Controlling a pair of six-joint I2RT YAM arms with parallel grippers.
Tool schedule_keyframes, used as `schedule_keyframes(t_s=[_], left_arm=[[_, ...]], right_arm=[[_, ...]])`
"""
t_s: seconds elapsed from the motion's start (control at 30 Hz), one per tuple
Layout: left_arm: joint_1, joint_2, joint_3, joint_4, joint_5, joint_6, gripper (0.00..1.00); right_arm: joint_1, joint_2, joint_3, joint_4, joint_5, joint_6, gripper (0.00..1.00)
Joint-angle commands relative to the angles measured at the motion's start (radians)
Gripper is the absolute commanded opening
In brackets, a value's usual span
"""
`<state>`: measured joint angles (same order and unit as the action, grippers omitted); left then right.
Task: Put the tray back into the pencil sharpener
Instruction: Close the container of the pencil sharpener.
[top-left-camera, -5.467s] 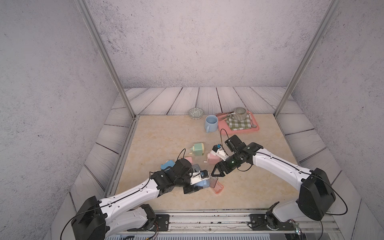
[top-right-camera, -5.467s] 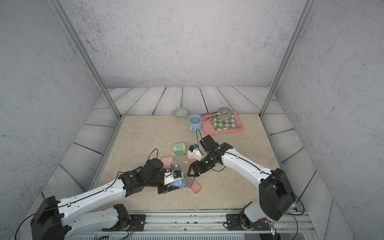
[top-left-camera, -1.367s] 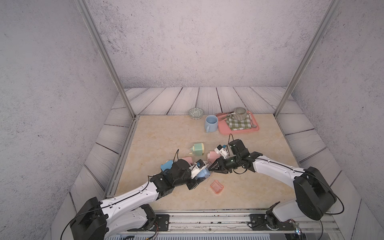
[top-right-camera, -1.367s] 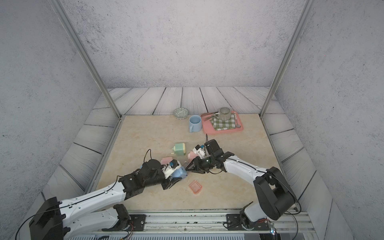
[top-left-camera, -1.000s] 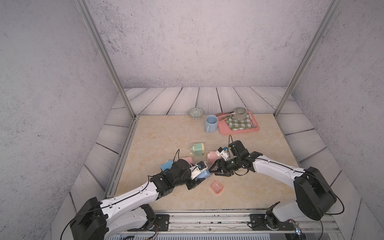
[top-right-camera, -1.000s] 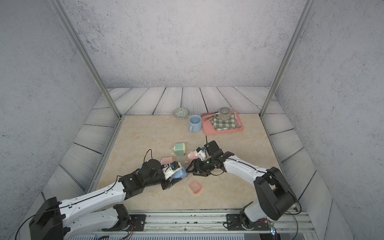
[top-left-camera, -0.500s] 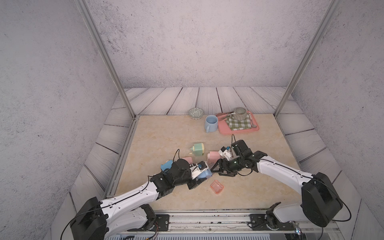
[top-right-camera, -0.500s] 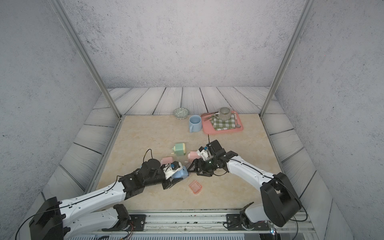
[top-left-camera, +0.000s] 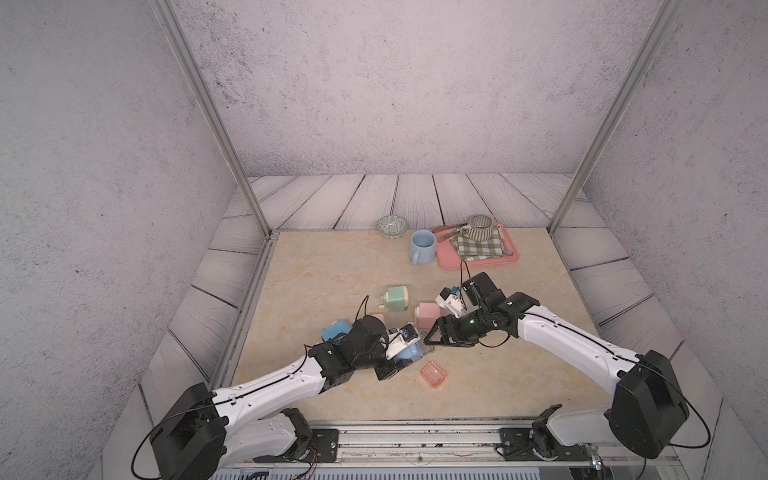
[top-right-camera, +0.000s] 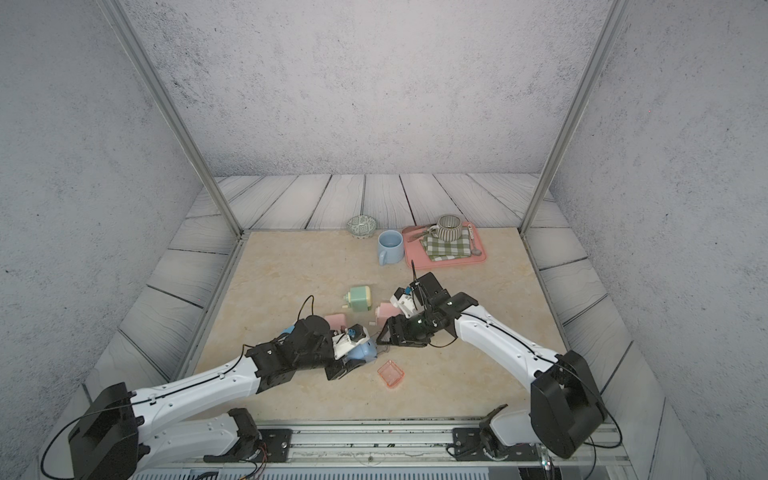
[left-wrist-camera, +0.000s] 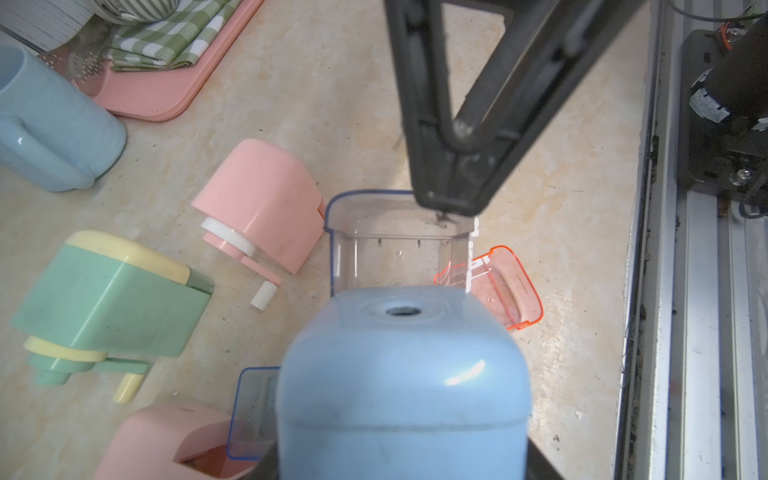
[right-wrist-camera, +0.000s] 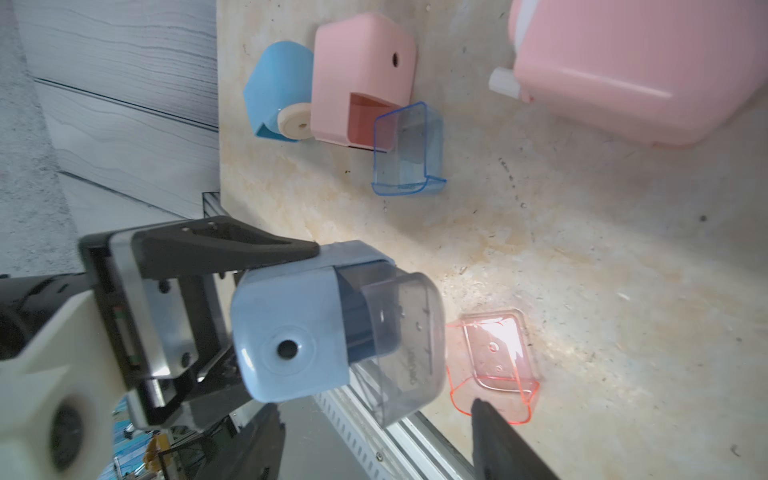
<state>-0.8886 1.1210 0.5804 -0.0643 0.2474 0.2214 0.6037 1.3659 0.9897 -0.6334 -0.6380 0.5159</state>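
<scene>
My left gripper (top-left-camera: 394, 358) is shut on the pale blue pencil sharpener (left-wrist-camera: 403, 374) and holds it well above the table, near the front middle. The clear tray (left-wrist-camera: 399, 245) with a blue rim sits partly inside the sharpener's slot, and much of it sticks out toward my right gripper (right-wrist-camera: 374, 405). That gripper is open. Its fingertips (right-wrist-camera: 482, 411) stand on either side of the tray's outer end, with a gap at each side. In the left wrist view one right finger (left-wrist-camera: 449, 183) reaches the tray's far rim. Both top views show the sharpener (top-right-camera: 363, 351) between the two grippers.
An orange-tinted loose tray (top-left-camera: 433, 374) lies just in front of the sharpener. Behind are a pink sharpener (top-left-camera: 428, 316), a green one (top-left-camera: 397, 298), another pink one (right-wrist-camera: 361, 79) with a blue-rimmed tray (right-wrist-camera: 407, 149), and a blue one (top-left-camera: 334, 330). Mug (top-left-camera: 422, 245), bowl (top-left-camera: 392, 226) and pink platter (top-left-camera: 509, 259) stand at the back.
The right gripper has drawn back a little to the right from the sharpener, and its jaws widened, then narrowed. The left arm has moved a little with the sharpener and tray.
</scene>
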Motion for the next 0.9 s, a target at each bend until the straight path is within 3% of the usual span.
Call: schedule_keyframes(t_s=[0.0, 0.2, 0.37, 0.87], left_arm=[[-0.002, 0.005, 0.030, 0.010, 0.004, 0.010, 0.23], [-0.002, 0.016, 0.033, 0.009, 0.012, 0.015, 0.23], [-0.003, 0.017, 0.037, 0.015, 0.018, 0.017, 0.23], [-0.002, 0.018, 0.041, 0.042, 0.036, 0.018, 0.23]], right_arm=[[0.001, -0.058, 0.032, -0.045, 0.102, -0.006, 0.63], [0.001, -0.083, 0.032, -0.051, 0.129, 0.018, 0.46], [0.003, -0.057, 0.016, -0.075, 0.205, 0.042, 0.21], [0.105, 0.074, 0.046, 0.053, 0.134, 0.103, 0.17]])
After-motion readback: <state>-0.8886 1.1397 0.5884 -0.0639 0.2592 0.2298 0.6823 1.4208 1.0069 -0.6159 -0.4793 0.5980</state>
